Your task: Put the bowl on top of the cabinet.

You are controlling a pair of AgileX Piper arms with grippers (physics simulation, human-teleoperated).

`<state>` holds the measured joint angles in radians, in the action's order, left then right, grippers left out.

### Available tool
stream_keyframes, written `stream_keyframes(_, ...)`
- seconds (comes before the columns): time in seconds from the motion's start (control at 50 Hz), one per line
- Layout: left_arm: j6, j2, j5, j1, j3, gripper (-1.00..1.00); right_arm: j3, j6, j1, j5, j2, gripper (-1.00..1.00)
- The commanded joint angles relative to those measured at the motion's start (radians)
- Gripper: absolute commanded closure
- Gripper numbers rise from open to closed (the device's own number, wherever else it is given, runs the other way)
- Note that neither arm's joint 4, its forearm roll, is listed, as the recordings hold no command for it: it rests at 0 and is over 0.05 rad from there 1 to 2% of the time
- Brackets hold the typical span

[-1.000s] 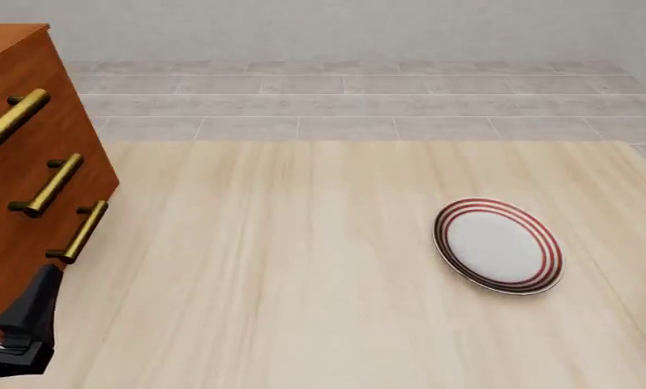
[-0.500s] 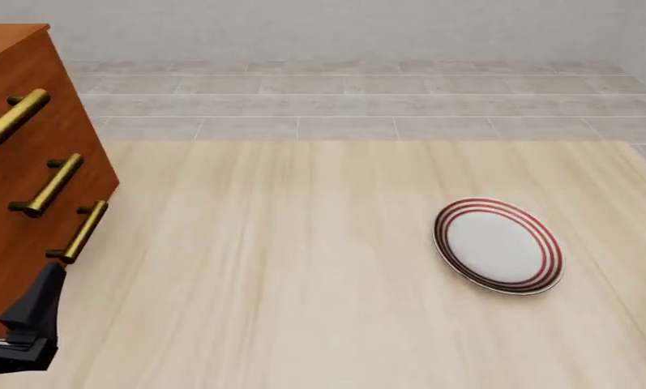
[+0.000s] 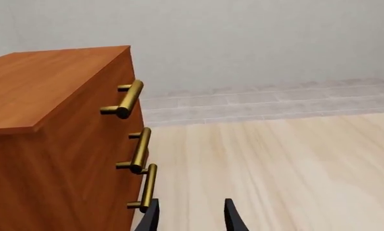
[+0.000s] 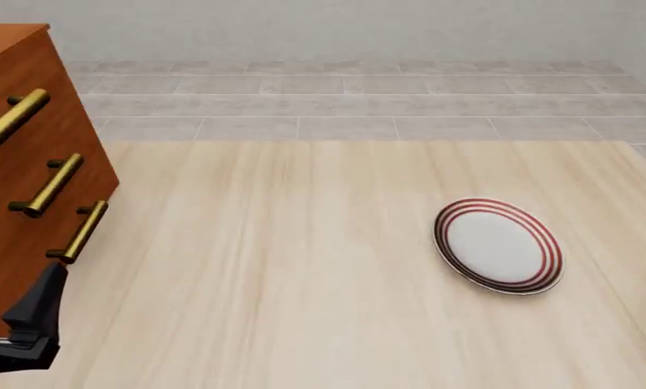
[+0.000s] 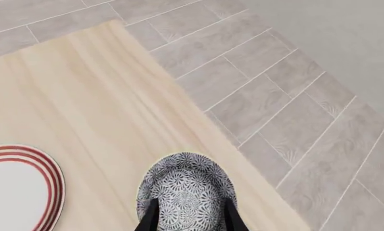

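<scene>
Since a second ago the left gripper [image 4: 25, 324] is sitting slightly farther right beside the cabinet [image 4: 20, 162], its fingers parted and holding nothing. The right gripper [image 5: 190, 216], fingers also apart, is hovering directly over the bowl [image 5: 186, 185], which is lying near the table's [image 5: 82, 96] edge beside the plate [image 5: 18, 187].

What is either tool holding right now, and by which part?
Left tool is open and holds nothing, beside the cabinet. Right tool hangs over the bowl, fingertips over its patterned inside; whether it grips anything cannot be told.
</scene>
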<state>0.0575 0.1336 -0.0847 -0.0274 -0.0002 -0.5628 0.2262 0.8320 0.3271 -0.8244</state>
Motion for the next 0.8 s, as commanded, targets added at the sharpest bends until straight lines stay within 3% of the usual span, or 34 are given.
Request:
stream_keyframes(0.02,0.004,0.016,-0.011,0.0,0.0,-1.0,0.02,0.005,0.044,-0.056,-0.045,-1.0)
stream_keyframes(0.8,0.009,0.071,-0.048,0.004,-0.001,-1.0,0.067,0.031,0.157,-0.227,-0.217,-1.0)
